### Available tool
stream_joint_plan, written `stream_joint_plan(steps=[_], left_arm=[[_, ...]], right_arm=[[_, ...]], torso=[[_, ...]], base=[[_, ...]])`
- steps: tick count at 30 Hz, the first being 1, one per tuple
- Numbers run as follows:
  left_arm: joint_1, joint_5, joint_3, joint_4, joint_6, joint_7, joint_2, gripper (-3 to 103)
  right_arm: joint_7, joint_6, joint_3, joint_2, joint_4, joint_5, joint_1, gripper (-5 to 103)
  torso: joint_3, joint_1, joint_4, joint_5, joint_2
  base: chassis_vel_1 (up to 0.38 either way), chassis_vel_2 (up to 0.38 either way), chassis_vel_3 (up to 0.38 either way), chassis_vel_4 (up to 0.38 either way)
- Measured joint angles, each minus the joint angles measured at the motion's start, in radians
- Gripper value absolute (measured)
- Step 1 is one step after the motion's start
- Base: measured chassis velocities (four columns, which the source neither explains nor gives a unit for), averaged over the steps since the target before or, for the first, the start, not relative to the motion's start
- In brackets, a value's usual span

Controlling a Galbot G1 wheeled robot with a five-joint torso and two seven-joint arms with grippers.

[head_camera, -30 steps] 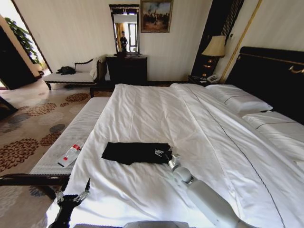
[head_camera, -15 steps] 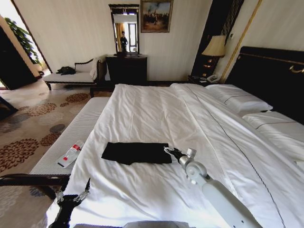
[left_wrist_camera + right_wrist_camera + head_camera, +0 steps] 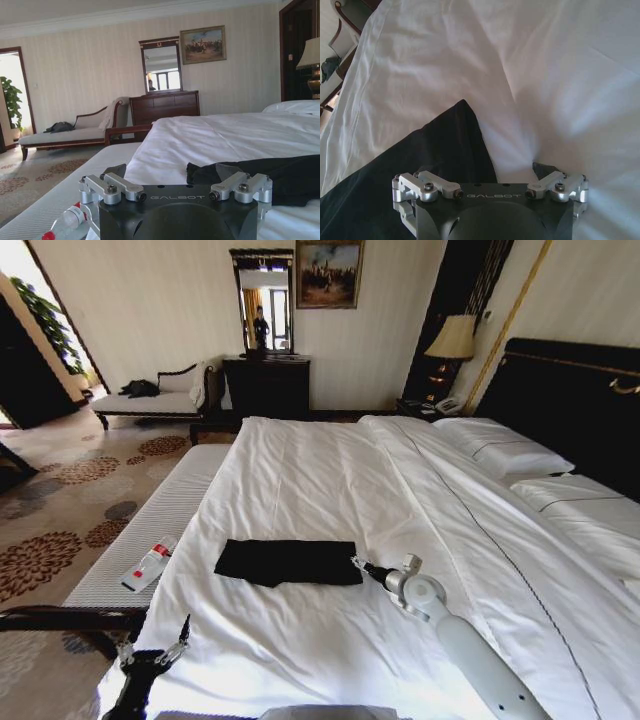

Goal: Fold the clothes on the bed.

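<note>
A black garment [image 3: 288, 562] is seen lying flat on the white duvet of the bed [image 3: 330, 490], folded into a long rectangle, near the foot-side edge that faces the bench. In the right wrist view the same garment [image 3: 410, 165] is shown with one pointed corner resting on the sheet [image 3: 530, 75].

The right end effector [image 3: 358, 564] is held low over the duvet, just beside the garment's right end; whether it touches the cloth cannot be told. Its fingers are spread open, with nothing seen between them. Its arm [image 3: 470, 660] is stretched across the bed from the lower right.

The left end effector [image 3: 152, 652] is parked low at the bed's near corner, apart from the garment, with fingers spread and nothing gripped. In the left wrist view the garment [image 3: 280, 177] is seen ahead on the sheet.

A narrow light bench [image 3: 150, 540] is set alongside the bed; a clear bottle with a red cap [image 3: 148, 565] is laid on it. Two pillows [image 3: 505, 455] are placed against the dark headboard [image 3: 570, 390]. A lamp [image 3: 452, 340] stands beside the headboard.
</note>
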Motion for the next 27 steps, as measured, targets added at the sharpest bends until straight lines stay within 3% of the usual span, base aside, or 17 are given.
stream_joint_plan(steps=[24, 25, 27], left_arm=[[0.0, 0.0, 0.0, 0.0, 0.0, 0.0, 0.0, 100], [0.0, 0.0, 0.0, 0.0, 0.0, 0.0, 0.0, 100], [0.0, 0.0, 0.0, 0.0, 0.0, 0.0, 0.0, 100]], right_arm=[[0.039, -0.037, -0.067, 0.124, -0.002, -0.027, 0.044, 102], [0.04, -0.033, -0.075, 0.12, -0.009, -0.036, 0.047, 93], [0.04, -0.031, -0.077, 0.118, -0.012, -0.04, 0.049, 93]], torso=[[0.0, 0.0, 0.0, -0.0003, 0.0], [0.0, 0.0, -0.0001, -0.0002, 0.0], [0.0, 0.0, -0.0001, -0.0002, 0.0]], base=[[0.0, 0.0, 0.0, 0.0], [0.0, 0.0, 0.0, 0.0], [0.0, 0.0, 0.0, 0.0]])
